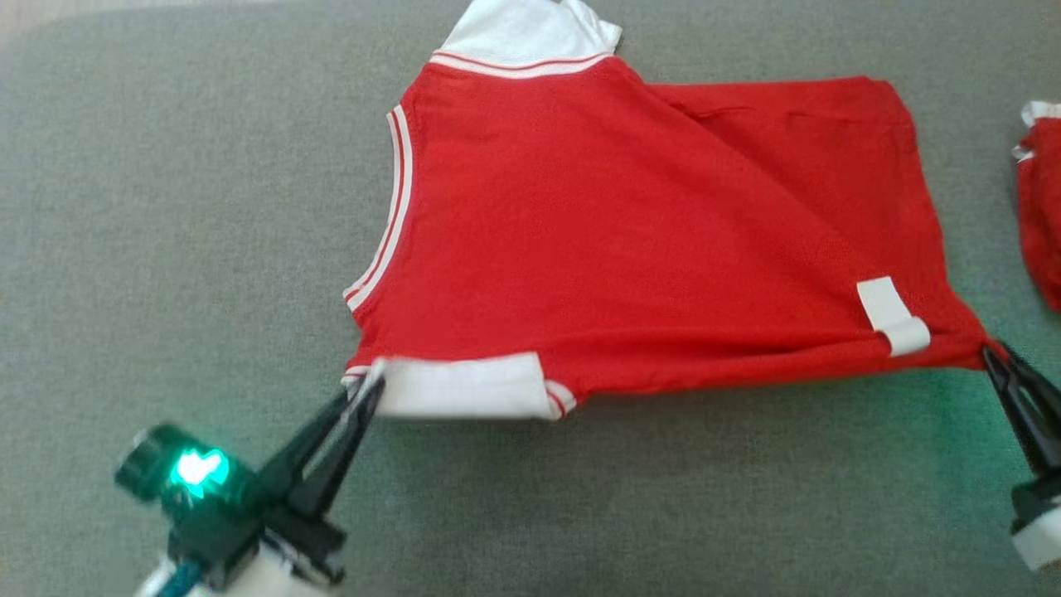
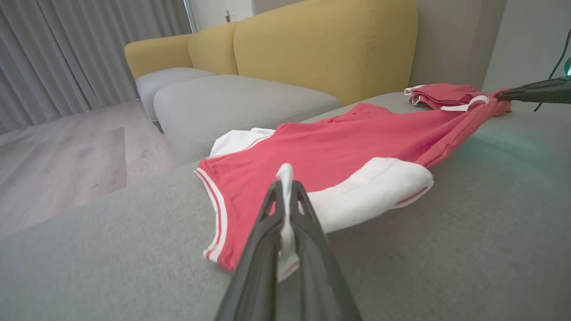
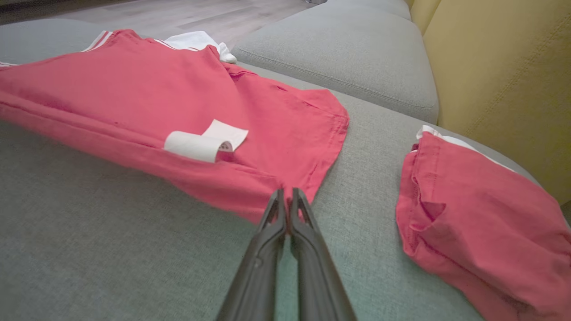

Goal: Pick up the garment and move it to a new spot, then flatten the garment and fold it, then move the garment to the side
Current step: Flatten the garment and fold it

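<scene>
A red garment (image 1: 630, 240) with white sleeves and trim lies spread on the grey cushion, its near edge pulled taut between both grippers. My left gripper (image 1: 370, 383) is shut on the white sleeve at the garment's near left corner; white cloth (image 2: 285, 178) is pinched between its fingers. My right gripper (image 1: 991, 355) is shut on the garment's near right hem corner (image 3: 285, 196). A white label (image 1: 891, 315) curls up near that corner. The garment (image 3: 178, 98) rests flat behind the held edge.
A second red folded garment (image 1: 1040, 207) lies at the right, close to my right gripper, also visible as a bundle (image 3: 482, 223). The grey cushion (image 1: 166, 207) has free room on the left. A yellow sofa back (image 2: 321, 44) stands beyond, with wooden floor (image 2: 58, 156) past the cushion's edge.
</scene>
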Motion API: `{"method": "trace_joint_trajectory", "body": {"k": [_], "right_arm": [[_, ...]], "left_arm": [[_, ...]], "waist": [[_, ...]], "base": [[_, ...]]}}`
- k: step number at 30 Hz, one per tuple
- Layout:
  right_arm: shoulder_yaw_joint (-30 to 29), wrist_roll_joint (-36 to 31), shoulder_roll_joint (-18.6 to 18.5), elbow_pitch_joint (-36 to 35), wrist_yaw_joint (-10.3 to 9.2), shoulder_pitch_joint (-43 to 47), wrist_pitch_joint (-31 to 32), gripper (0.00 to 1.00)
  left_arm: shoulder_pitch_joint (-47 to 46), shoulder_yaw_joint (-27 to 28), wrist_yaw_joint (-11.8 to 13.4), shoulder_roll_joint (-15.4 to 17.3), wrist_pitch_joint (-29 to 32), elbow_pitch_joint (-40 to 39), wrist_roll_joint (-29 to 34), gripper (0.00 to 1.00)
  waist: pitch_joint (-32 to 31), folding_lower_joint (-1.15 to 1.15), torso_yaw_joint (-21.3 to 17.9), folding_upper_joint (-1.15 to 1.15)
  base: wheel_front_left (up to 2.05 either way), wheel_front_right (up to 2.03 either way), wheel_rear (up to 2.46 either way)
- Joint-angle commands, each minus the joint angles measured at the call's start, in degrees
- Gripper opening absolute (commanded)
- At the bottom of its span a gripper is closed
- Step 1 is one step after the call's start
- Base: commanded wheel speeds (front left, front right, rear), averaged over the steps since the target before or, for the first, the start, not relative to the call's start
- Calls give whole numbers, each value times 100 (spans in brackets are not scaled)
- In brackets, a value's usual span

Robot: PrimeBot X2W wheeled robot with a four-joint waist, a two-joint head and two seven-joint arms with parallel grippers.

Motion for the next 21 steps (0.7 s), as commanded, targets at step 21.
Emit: {"method": "trace_joint_trajectory", "body": {"k": [21], "right_arm": [[447,-163,-111,804,-4,-2097,234,0]], "left_arm": [[-3456,-160,-136,-268,-13,1247,149,0]], "waist": [[1045,1,-5,-1]], "base": [[0,0,0]]}}
